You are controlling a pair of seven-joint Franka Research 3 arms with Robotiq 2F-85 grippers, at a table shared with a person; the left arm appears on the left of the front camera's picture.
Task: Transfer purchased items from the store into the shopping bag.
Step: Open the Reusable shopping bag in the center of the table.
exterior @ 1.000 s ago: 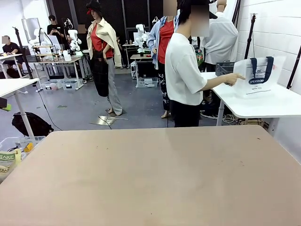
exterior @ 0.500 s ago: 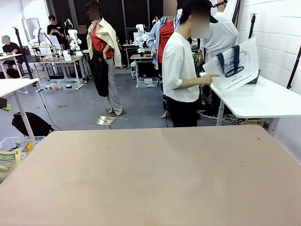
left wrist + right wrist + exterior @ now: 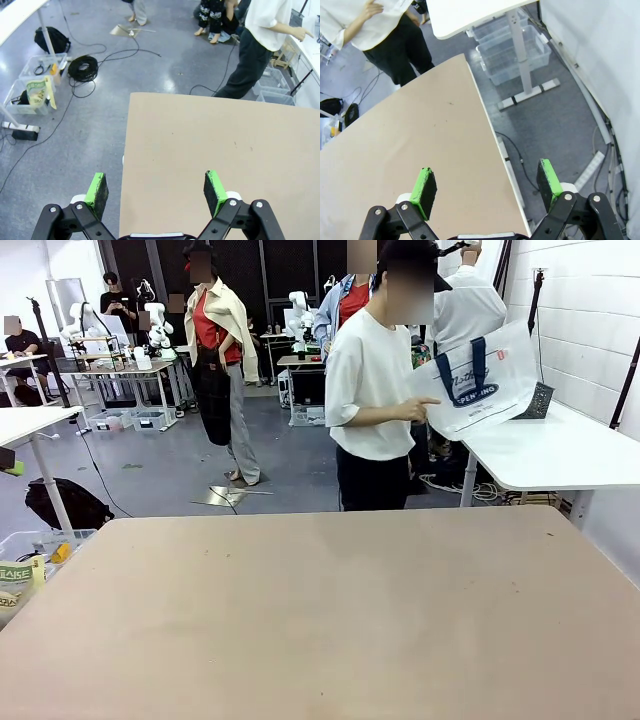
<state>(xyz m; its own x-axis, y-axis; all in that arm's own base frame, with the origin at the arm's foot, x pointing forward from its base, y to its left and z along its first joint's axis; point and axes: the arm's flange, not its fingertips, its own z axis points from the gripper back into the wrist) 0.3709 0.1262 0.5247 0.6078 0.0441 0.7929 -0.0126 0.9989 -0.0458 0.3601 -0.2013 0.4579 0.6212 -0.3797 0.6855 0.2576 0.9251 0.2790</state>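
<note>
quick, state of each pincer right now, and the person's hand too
Left pincer: open, holding nothing.
Right pincer: open, holding nothing.
Person's hand: holding the shopping bag up.

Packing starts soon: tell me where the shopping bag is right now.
In the front view, the shopping bag is held up by the person just right of centre, at the left end of the white side table, well beyond the brown table.

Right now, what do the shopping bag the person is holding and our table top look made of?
The shopping bag: thin whitish plastic film by the look, semi-translucent and crinkled, with dark navy strap handles. The table: matte tan top, smooth and uniform; probably laminate or board, hard to tell which.
</note>
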